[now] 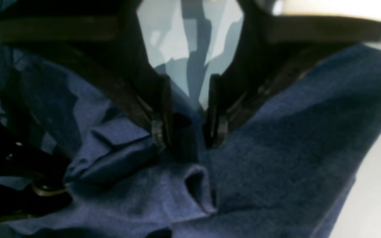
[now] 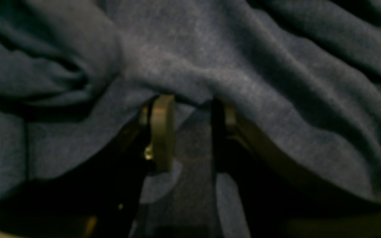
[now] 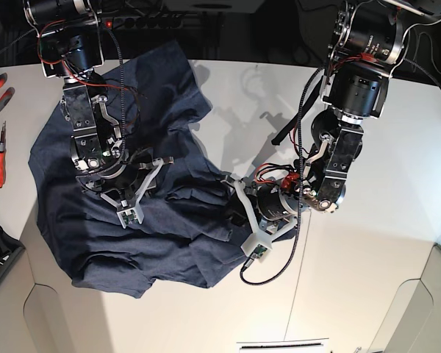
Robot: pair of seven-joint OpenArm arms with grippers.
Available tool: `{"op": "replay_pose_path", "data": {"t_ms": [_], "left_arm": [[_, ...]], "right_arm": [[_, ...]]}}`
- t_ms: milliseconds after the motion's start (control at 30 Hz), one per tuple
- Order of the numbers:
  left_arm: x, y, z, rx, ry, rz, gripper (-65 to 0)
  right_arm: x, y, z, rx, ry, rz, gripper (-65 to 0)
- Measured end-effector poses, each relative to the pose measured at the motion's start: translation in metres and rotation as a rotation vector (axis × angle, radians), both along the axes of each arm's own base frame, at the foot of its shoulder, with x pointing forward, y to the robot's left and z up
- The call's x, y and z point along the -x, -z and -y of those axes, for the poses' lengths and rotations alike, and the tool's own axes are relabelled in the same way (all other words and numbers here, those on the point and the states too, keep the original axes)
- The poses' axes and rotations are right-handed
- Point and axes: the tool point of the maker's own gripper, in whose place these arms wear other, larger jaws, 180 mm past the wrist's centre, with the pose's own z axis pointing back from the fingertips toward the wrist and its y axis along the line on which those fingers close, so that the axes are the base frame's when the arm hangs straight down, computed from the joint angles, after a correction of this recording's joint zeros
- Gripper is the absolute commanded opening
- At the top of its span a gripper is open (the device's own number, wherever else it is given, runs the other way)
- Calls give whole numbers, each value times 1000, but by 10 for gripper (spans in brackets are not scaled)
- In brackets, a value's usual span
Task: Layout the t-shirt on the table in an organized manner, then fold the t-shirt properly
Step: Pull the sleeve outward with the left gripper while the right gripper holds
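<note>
Left wrist view: the left jaws [image 1: 188, 132] are closing on a bunch of the t-shirt [image 1: 276, 158]. The blue cloth lies between the two black tips and puffs up just below them. More cloth spreads out to both sides of the jaws. Behind the jaws you see a bit of the white surface [image 1: 380, 198]. This view shows the tips up close, which the base view does not.

Right wrist view: the right jaws [image 2: 190, 132] sit part way apart, with the t-shirt [image 2: 243, 76] under their tips. A fold of cloth runs down between the two tips. I cannot tell if they are truly gripping it. It is dark here and you see mostly cloth, with a bit of the surface at the left edge.

Base view: only here do you see the whole thing. The t-shirt [image 3: 117, 228] lies crumpled on the white surface [image 3: 353, 294]. The right jaws [image 3: 140, 187] are over the middle of the shirt. The left jaws [image 3: 239, 193] are at the shirt's edge, with the bare surface on their other side.
</note>
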Motion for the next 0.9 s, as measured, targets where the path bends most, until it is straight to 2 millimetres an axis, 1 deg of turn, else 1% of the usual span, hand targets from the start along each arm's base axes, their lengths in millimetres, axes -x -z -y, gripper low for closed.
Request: {"op": "replay_pose_path", "data": {"t_ms": [33, 67, 100, 133, 233, 333, 400, 500, 600, 700, 767, 833, 900], "left_arm": [[0, 0, 1, 2, 1, 1, -463], [-1, -1, 1, 5, -1, 6, -516], [-2, -3, 2, 21, -5, 13, -596], [-2, -5, 3, 36, -9, 17, -650], [-3, -8, 5, 63, -15, 16, -650], [0, -7, 4, 38, -2, -5, -650], [1, -16, 0, 18, 17, -3, -650], [-3, -41, -12, -15, 40, 41, -650], [-10, -75, -26, -48, 50, 127, -650], [-21, -103, -41, -57, -13, 188, -650], [-25, -114, -53, -68, -50, 201, -650], [-27, -120, -65, -74, -84, 202, -650], [-31, -124, -81, -74, -130, 202, -650]], "right_arm": [[0, 0, 0, 0, 0, 0, -461], [0, 0, 0, 0, 0, 0, -461], [0, 0, 0, 0, 0, 0, -461], [0, 0, 0, 0, 0, 0, -461], [0, 0, 0, 0, 0, 0, -461], [0, 0, 0, -1, 0, 0, -461], [0, 0, 0, 0, 0, 0, -461], [0, 0, 0, 0, 0, -1, -461], [0, 0, 0, 1, 0, -3, -461], [1, 1, 0, 2, 0, -4, -461], [0, 0, 0, 1, 0, -3, -461], [0, 0, 0, 1, 0, -3, -461], [0, 0, 0, 1, 0, -3, -461]]}}
